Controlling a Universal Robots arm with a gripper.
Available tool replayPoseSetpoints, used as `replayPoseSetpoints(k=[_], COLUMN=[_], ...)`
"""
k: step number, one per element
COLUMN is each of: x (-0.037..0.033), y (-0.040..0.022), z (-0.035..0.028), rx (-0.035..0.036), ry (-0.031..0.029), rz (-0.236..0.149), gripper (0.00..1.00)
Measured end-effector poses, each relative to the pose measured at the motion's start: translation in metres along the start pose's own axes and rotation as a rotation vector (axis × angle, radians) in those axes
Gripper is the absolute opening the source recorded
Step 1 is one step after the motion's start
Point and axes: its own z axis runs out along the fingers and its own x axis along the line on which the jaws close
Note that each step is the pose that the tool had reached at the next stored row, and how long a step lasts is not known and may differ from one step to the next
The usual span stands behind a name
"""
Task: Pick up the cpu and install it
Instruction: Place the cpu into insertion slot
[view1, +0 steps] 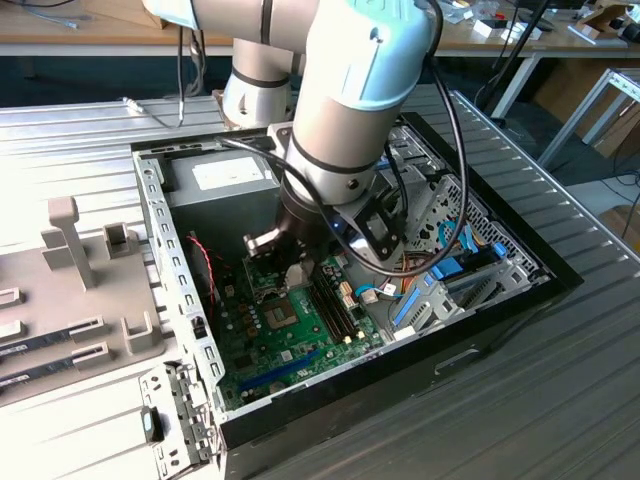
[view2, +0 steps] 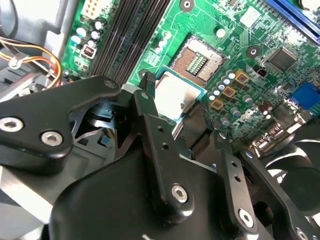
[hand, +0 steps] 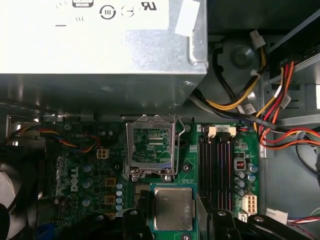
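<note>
The cpu (view2: 172, 95) is a small square chip with a silver top and a thin green rim. My gripper (view2: 180, 107) is shut on it, with one black finger (view2: 150, 115) on each side. It hangs just above the green motherboard (view2: 240, 45), close beside the open socket (view2: 196, 61) with its gold contacts. In the first wrist view the cpu (hand: 172, 207) sits between the fingers (hand: 132, 220), just below the raised hinged socket frame (hand: 150, 147). In the exterior view my gripper (view1: 297, 272) is low inside the open computer case (view1: 500, 300), above the socket (view1: 280, 316).
The grey power-supply box (hand: 100, 45) stands close behind the socket. Long memory slots (hand: 217, 165) run beside it, with bundled coloured cables (hand: 272, 107) beyond. A black fan (view2: 295, 170) lies on the other side. A grey fixture tray (view1: 80, 290) sits at the exterior view's left.
</note>
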Motion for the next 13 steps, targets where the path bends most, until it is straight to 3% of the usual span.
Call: replayPoseSetpoints(k=[13], x=[0.0054], y=[-0.0006], z=[0.0093], rx=[0.0], ry=[0.0001], rz=[0.0], gripper=[0.47])
